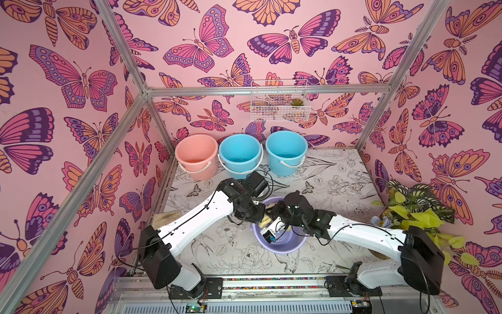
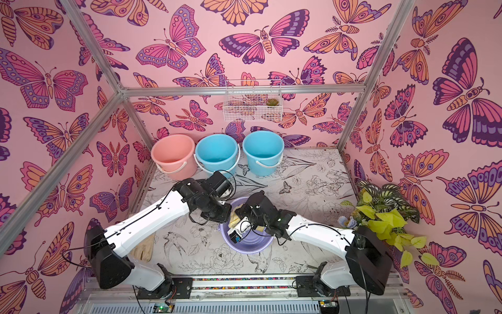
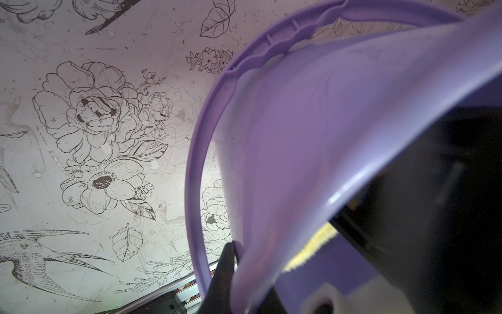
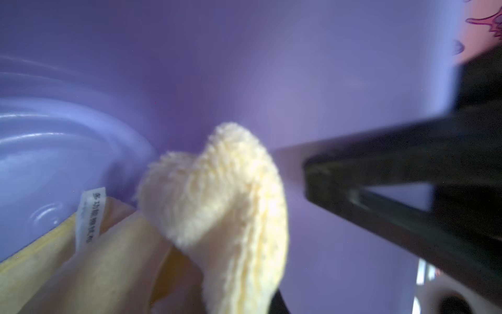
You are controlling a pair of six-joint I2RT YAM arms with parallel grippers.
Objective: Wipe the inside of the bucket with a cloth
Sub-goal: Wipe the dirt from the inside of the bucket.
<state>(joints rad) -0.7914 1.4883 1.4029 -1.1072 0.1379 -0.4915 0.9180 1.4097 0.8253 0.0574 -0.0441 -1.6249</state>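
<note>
Pink butterfly walls closed the cell on three sides, and the worktop had a black-and-white flower print. At its far edge stood a pink bucket and two blue buckets, well apart from the work. A tan rag lay near the left edge, partly under the left arm.

Near the middle of the front edge stood the purple bucket. The left gripper was closed on its rim, one dark finger outside the wall, the rim pinched between. The right gripper reached down inside the bucket, its fingers closed on the cloth. The cloth was bunched in thick folds against the inner wall, with its small label hanging beside the bottom.

The cloth looked soft, fluffy and very light, so it would fold and slip easily. I judged a hold deep in the bunch better than one on a loose corner. The bucket seemed to be thin, smooth plastic, light enough to slide or tip under the wiping, so the rim looked the right place to steady it.
</note>
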